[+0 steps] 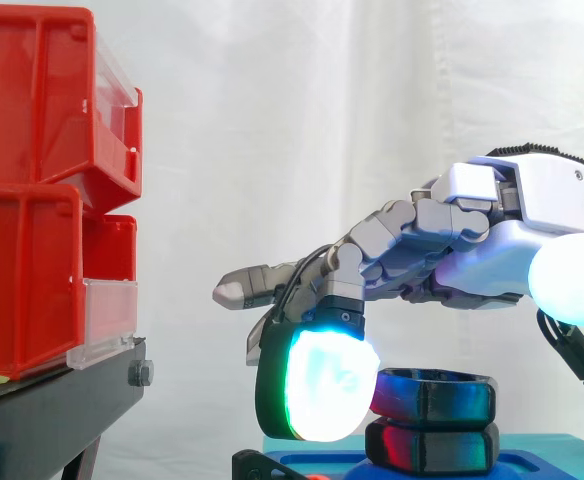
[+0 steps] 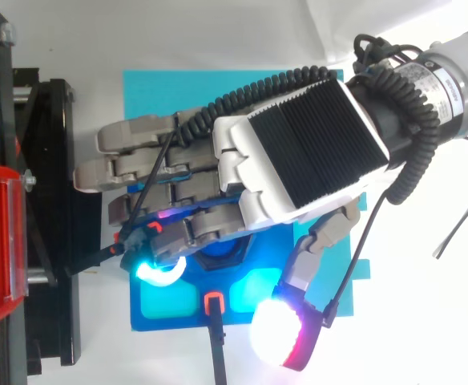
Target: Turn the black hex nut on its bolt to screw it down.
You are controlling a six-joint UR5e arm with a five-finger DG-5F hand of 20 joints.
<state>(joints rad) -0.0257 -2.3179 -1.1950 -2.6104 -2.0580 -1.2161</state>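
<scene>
Robot hand (image 1: 422, 240) hung over the blue base (image 1: 532, 464), released: most fingers straight, thumb splayed wide, nothing grasped. One finger bent down, its cyan pad (image 1: 322, 385) just beside the black nut (image 1: 434, 394); contact unclear. Nut sat under the palm, atop a second black hex piece (image 1: 432, 447) on the base.

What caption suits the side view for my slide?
Hand poised over the black hex nut on its blue base, red bins at left.

Open room lies between the red bins (image 1: 42, 190) and the fingers (image 1: 247, 290).
</scene>
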